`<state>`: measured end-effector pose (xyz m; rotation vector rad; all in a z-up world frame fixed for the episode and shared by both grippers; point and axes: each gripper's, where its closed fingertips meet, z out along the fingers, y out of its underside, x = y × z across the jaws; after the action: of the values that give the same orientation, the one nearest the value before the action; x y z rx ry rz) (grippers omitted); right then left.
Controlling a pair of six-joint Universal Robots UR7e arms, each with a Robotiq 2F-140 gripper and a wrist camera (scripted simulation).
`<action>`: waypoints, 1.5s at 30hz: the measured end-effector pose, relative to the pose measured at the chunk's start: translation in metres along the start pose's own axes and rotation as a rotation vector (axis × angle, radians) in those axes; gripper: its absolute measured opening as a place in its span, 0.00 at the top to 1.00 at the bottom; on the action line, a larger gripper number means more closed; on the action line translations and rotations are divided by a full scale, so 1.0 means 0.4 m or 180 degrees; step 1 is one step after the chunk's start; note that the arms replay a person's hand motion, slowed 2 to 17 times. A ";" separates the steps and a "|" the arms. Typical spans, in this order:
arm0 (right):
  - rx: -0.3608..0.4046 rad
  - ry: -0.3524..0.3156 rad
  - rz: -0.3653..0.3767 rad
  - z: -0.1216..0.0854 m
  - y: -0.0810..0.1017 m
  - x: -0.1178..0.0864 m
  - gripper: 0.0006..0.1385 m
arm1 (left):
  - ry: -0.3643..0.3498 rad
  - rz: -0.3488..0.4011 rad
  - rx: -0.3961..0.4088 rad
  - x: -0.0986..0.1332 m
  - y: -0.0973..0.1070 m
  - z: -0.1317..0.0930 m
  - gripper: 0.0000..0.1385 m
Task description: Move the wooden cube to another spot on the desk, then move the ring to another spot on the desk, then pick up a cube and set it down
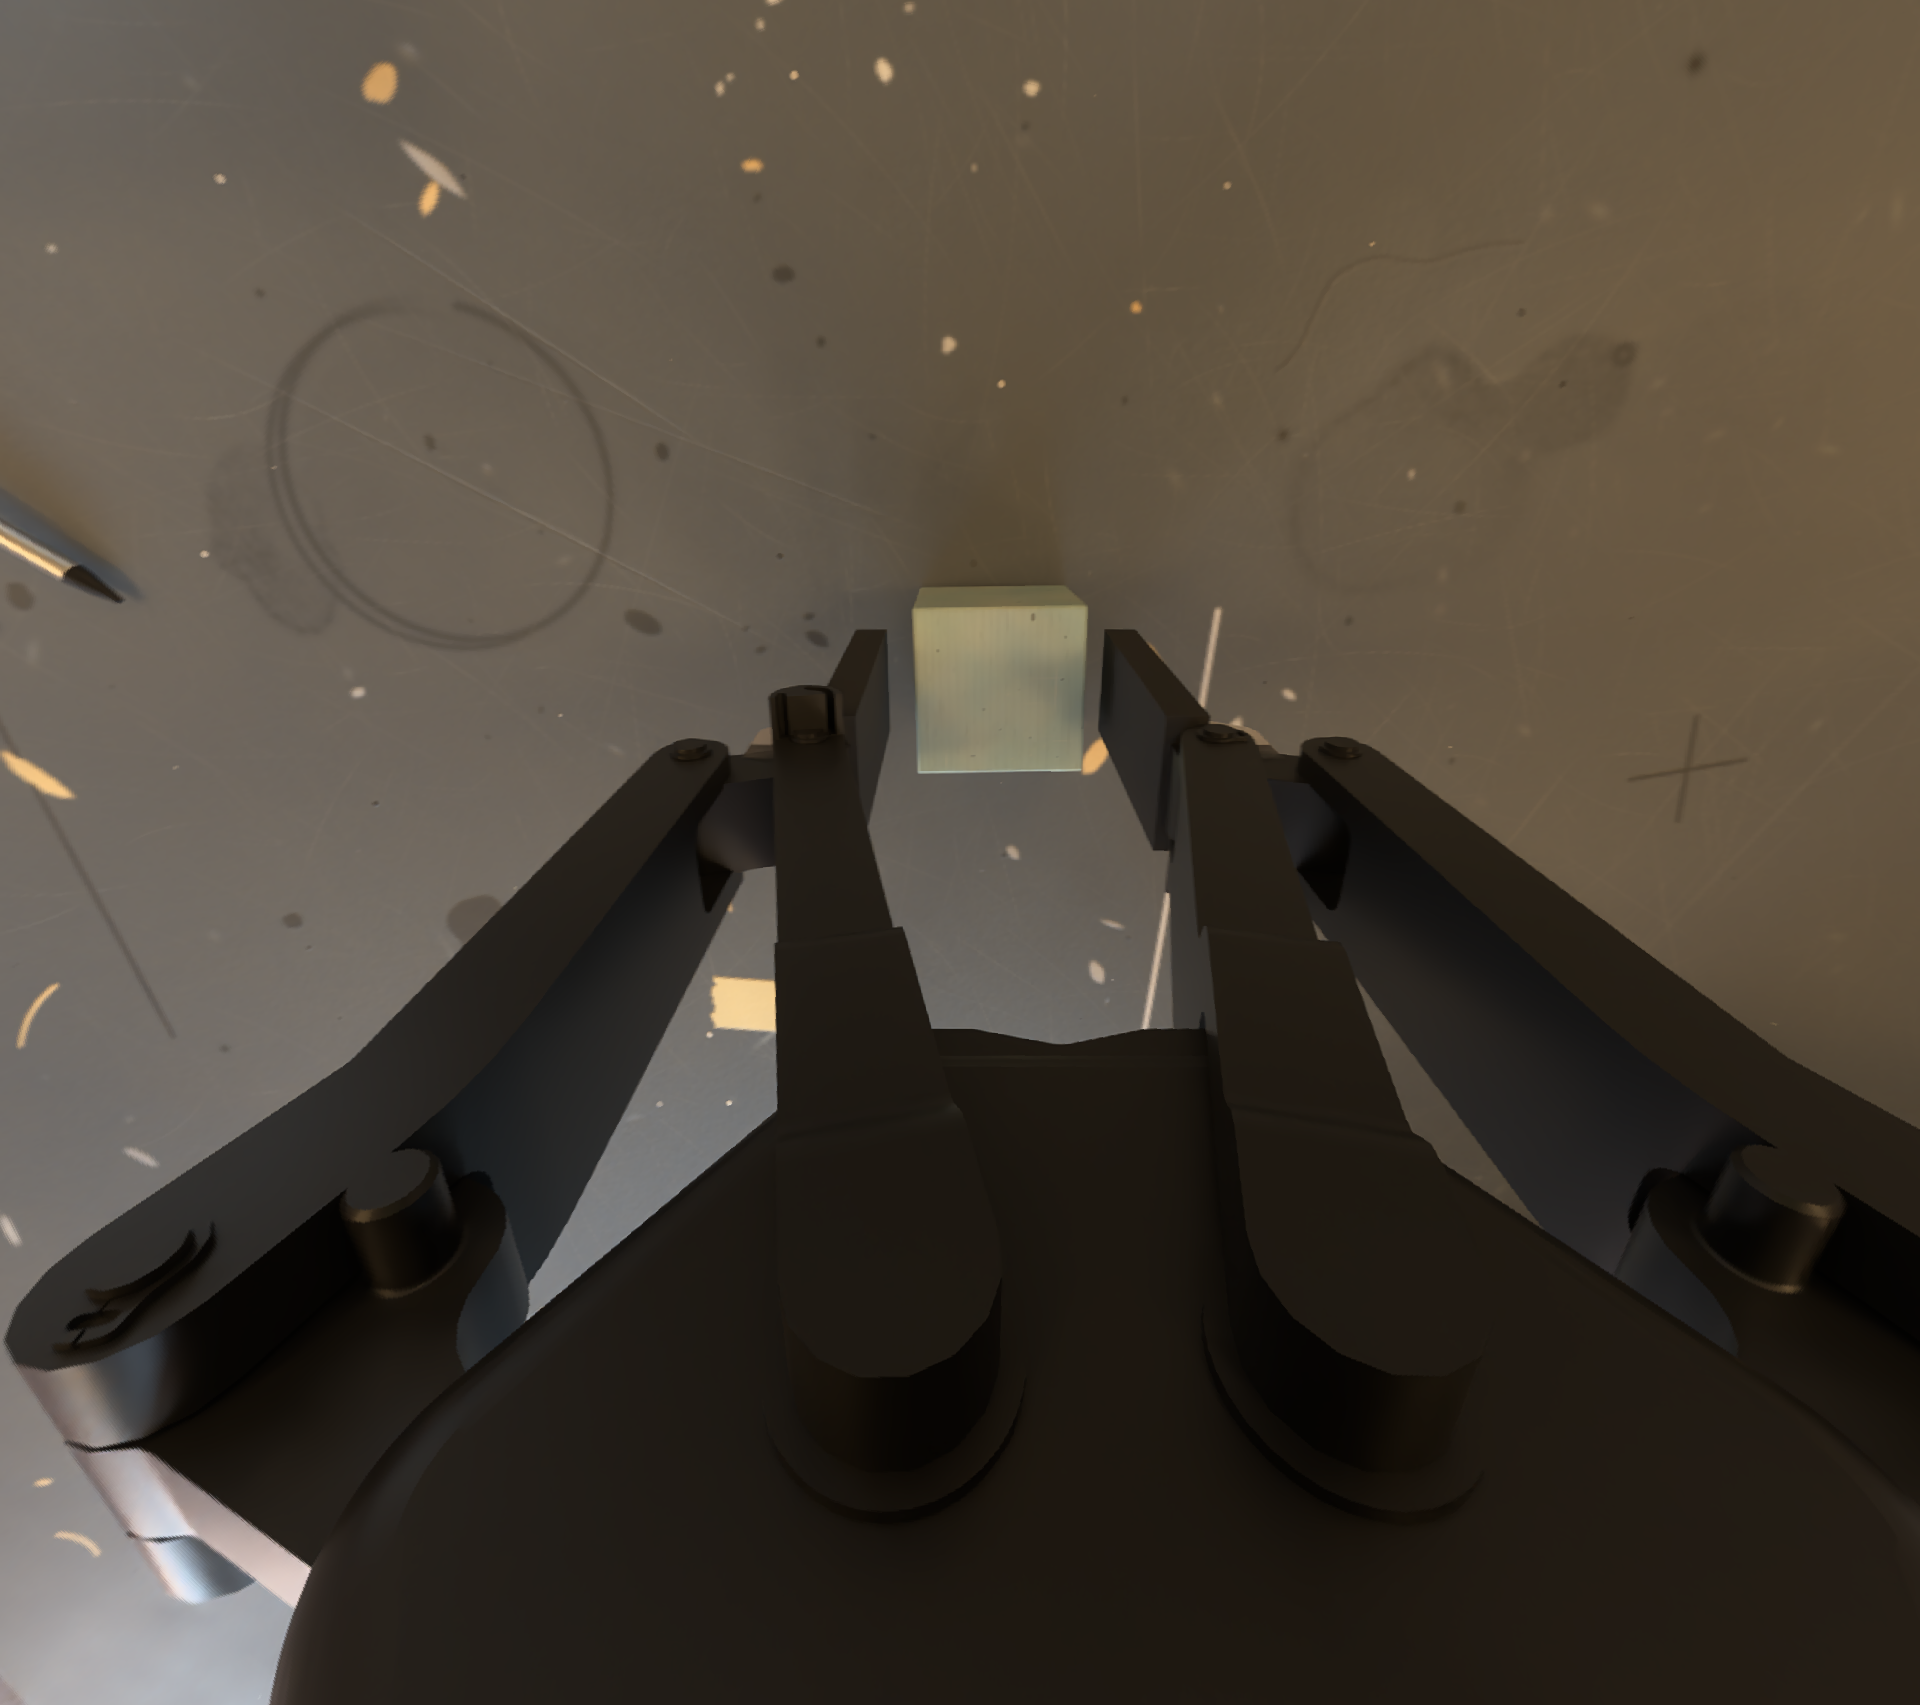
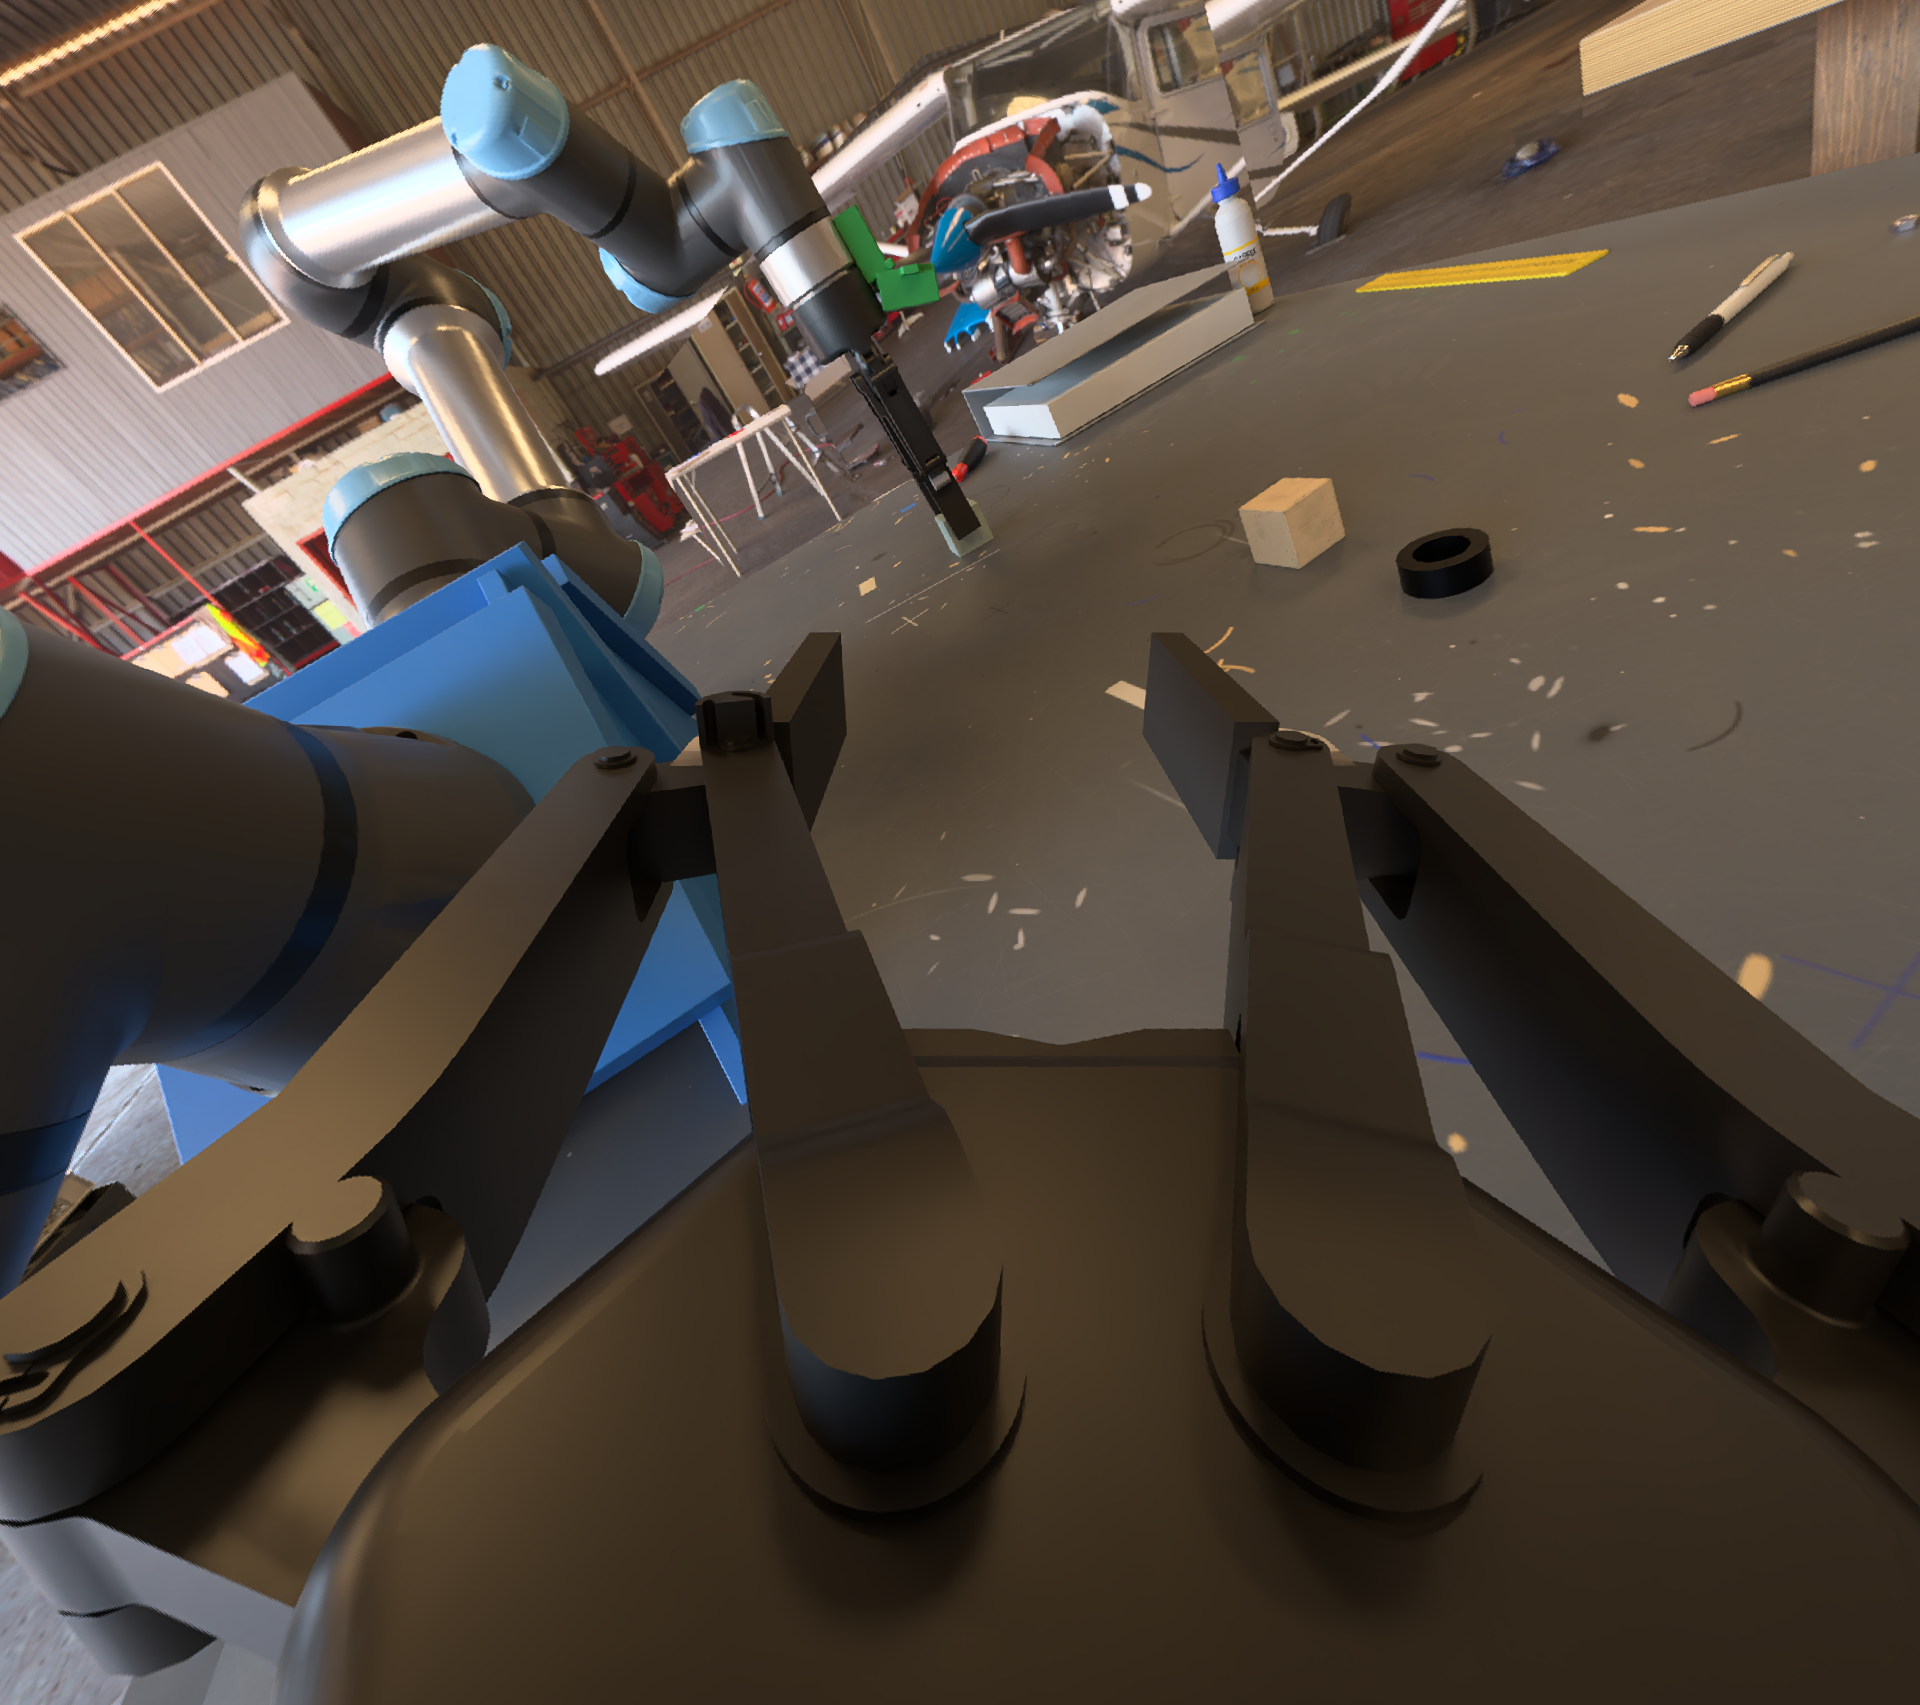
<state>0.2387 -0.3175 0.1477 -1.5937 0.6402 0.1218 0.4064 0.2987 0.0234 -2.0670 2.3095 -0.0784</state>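
Note:
A pale green cube [image 1: 1000, 681] sits on the dark grey desk [image 1: 1351, 97] between the fingertips of my left gripper [image 1: 995, 668]. The jaws stand close on both sides of it, with a thin gap showing on each side. In the right wrist view the left gripper [image 2: 954, 512] stands upright with this cube [image 2: 964, 543] at its tips on the desk. My right gripper [image 2: 992, 699] is open and empty, low over the desk. The wooden cube [image 2: 1291, 521] and the black ring [image 2: 1444, 562] lie side by side beyond it, to the right.
A grey open box [image 2: 1112, 367], a glue bottle [image 2: 1242, 242], a yellow ruler [image 2: 1481, 270], a pen [image 2: 1730, 305] and a pencil [image 2: 1808, 362] lie farther back. A red-and-black marker [image 2: 968, 458] lies behind the left gripper. A pointed metal tip [image 1: 73, 569] shows at the left.

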 end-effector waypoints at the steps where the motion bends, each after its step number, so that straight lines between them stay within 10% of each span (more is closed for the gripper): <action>1: 0.0003 -0.0001 -0.0002 0.000 0.000 0.000 0.45 | 0.0046 -0.0001 -0.0004 0.006 -0.003 0.000 0.64; 15: 0.0023 0.0016 -0.0049 -0.010 -0.002 -0.013 0.45 | 0.0030 0.0221 -0.0139 0.019 -0.013 -0.028 0.71; 28: 0.0056 0.0103 -0.0066 -0.033 0.002 -0.024 0.45 | -0.0042 0.0506 0.0335 0.076 -0.109 -0.197 0.71; 45: 0.0112 0.0187 -0.0104 -0.052 0.000 -0.042 0.46 | -0.0119 0.1891 0.0954 0.454 -0.310 -0.421 0.71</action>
<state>0.2188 -0.3315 0.1582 -1.5776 0.6579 0.0393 0.4983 0.1062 0.1999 -1.1862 2.5851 -0.3329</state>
